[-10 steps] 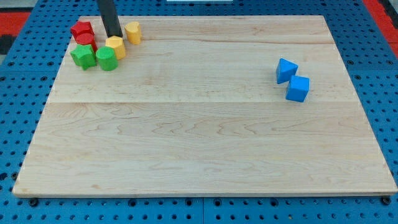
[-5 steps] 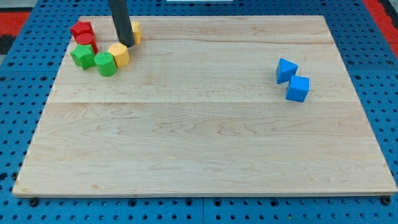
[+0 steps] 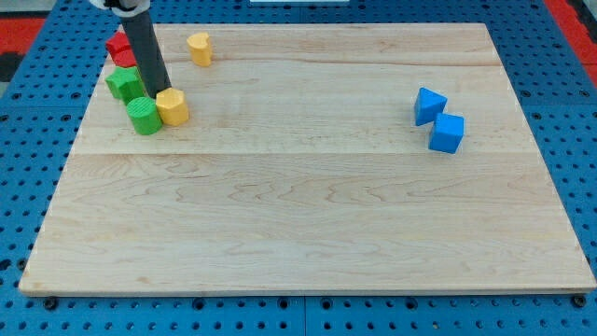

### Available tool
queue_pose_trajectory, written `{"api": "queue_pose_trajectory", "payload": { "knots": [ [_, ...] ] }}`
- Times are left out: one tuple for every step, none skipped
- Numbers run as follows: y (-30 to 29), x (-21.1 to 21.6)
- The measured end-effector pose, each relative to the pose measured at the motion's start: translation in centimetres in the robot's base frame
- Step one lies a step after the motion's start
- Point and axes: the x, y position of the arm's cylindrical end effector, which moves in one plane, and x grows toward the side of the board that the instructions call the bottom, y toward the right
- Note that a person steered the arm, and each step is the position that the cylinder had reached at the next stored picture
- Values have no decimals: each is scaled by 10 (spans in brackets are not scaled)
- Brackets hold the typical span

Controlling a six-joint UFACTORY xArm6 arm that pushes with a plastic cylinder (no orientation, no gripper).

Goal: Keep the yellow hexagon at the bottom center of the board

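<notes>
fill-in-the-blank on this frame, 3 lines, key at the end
1. My tip sits at the top edge of the yellow hexagon, in the board's top ____ corner.
2. The block touching the hexagon on the view's left is ____.
3. The two blocks near the view's right edge are both ____.

Missing words: left; green; blue

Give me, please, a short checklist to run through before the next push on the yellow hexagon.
1. My tip at the yellow hexagon: ok, just above its top-left.
2. Hexagon at bottom centre: not ok, it sits upper left.
3. Green cylinder apart from the hexagon: not ok, touching its left side.
4. Board toward bottom centre free of blocks: ok.
5. Other yellow block out of the way: ok.
</notes>
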Motion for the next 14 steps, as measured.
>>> {"api": "queue_pose_trajectory", "payload": {
  "knots": [
    [36,23],
    [59,47],
    [30,83],
    [41,94],
    [95,102],
    [105,135],
    [138,120],
    [155,103],
    [197,72],
    [167,26],
    [119,66],
    [122,129],
    [95,95],
    [63,103]
  ]
}}
